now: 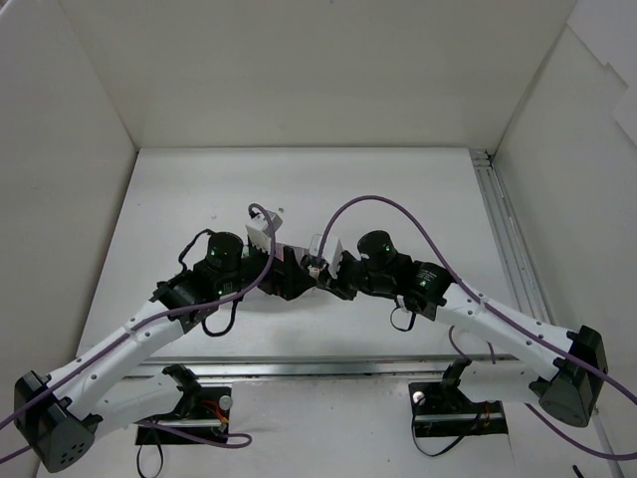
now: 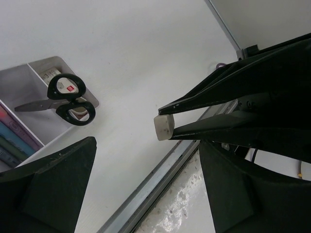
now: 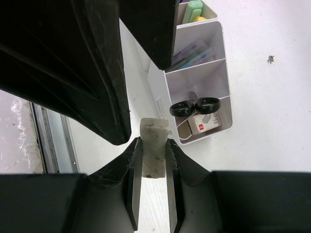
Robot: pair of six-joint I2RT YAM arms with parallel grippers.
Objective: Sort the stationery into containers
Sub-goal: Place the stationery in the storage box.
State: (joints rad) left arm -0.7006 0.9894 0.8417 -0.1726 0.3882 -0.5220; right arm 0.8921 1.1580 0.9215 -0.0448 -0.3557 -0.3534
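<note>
While R gripper [image 3: 153,145] pinches eraser [image 3: 154,128] | L gripper [image 2: 146,145] wide (scissors [image 2: 65,100] in organizer [image 2: 22,82])

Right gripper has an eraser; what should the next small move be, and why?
Probably close the left gripper on the free end of the eraser: the right gripper pinches only one end, and the exposed end looks to sit between the left's open fingers.

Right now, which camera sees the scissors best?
The left wrist camera: the black-handled scissors show both loops and blades. The right wrist camera shows mainly the loops; the top camera cannot see them.
</note>
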